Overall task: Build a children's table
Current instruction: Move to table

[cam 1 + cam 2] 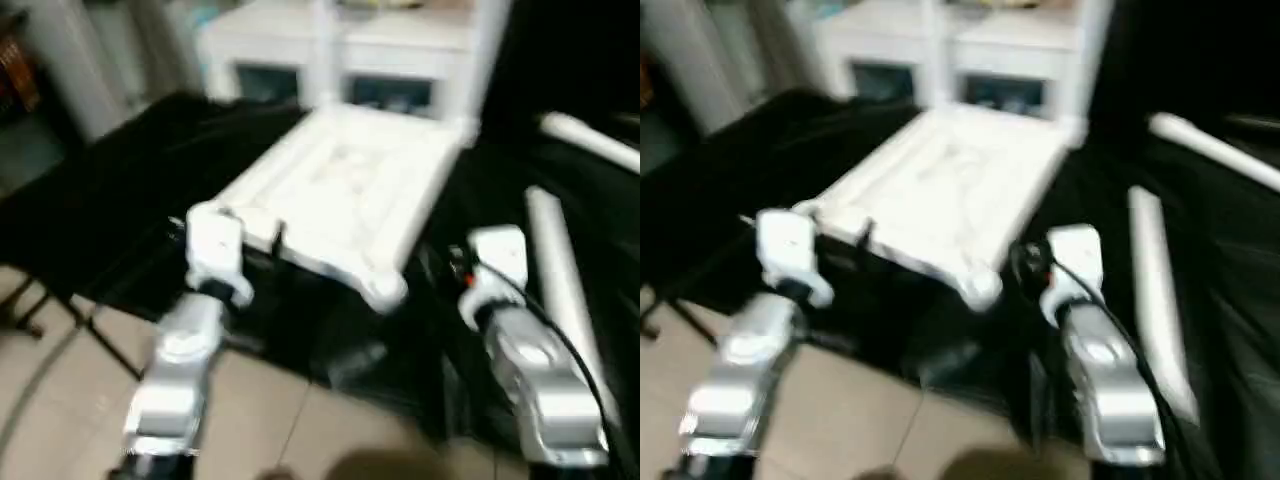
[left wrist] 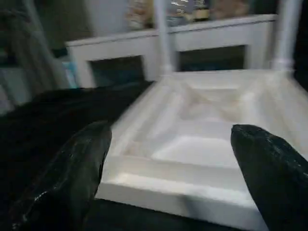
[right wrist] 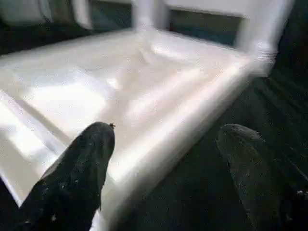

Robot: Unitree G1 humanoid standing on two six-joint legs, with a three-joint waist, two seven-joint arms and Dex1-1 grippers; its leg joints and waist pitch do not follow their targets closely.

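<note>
1. The white table top [image 1: 345,195] lies underside up on a black cloth [image 1: 130,220], its ribbed inside and raised rim facing the camera, with a round socket at the near corner [image 1: 385,290].
2. Two white legs stand upright in its far corners: one [image 2: 163,43] at the far middle of the head view, the other [image 2: 285,36] at the far right.
3. Two more loose legs lie on the cloth to the right of the top: one [image 1: 562,285] running away from the robot, another [image 1: 590,140] farther off, lying at a slant.
4. The left gripper [image 2: 168,163] hovers near the top's near left edge, jaws spread wide and holding nothing; the rim shows between its fingers [image 2: 72,173].
5. The right gripper [image 3: 163,168] hangs beside the near right corner, jaws also wide apart and empty, one finger [image 3: 79,173] over the rim, the other over the cloth.
6. Behind the top stands white furniture [image 1: 340,50]; a tiled floor [image 1: 240,420] lies beneath the silver forearms.
</note>
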